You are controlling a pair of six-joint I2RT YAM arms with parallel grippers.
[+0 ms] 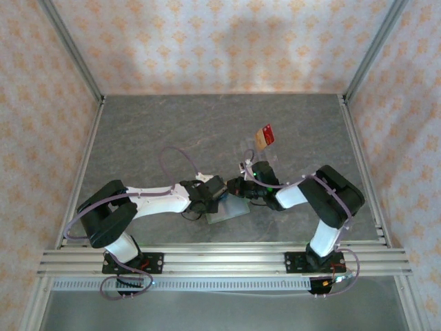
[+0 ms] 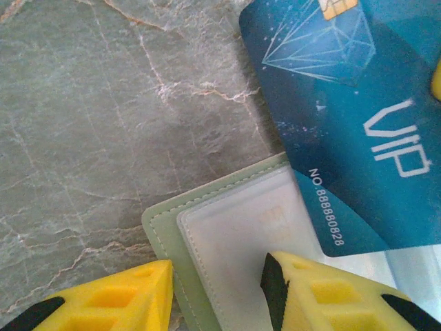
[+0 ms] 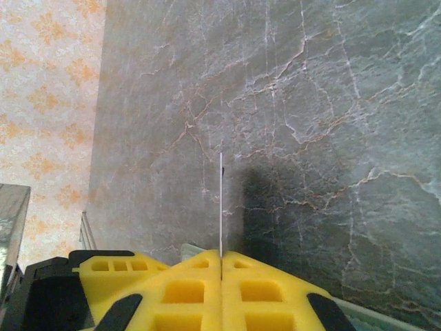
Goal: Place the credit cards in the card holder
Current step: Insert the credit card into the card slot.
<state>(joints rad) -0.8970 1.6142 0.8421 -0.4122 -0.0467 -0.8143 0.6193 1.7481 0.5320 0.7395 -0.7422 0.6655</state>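
Bench: grey veined marble [image 1: 207, 124], orange-patterned walls around.
Left fingers [image 2: 117, 303]: apart, astride corner of sage-green fold-over card holder [image 2: 165, 227], lying open on bench.
Right fingers [image 3: 179, 289]: clamped on thin blue plastic VIP card [image 2: 344, 124], its lower edge over holder's pale pocket.

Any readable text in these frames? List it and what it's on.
"VIP": on the blue card.
"NO.888880828": same card, along its edge.
Red and gold cards in the top view: too small to read.
Faint mark on the card holder pocket: unreadable.
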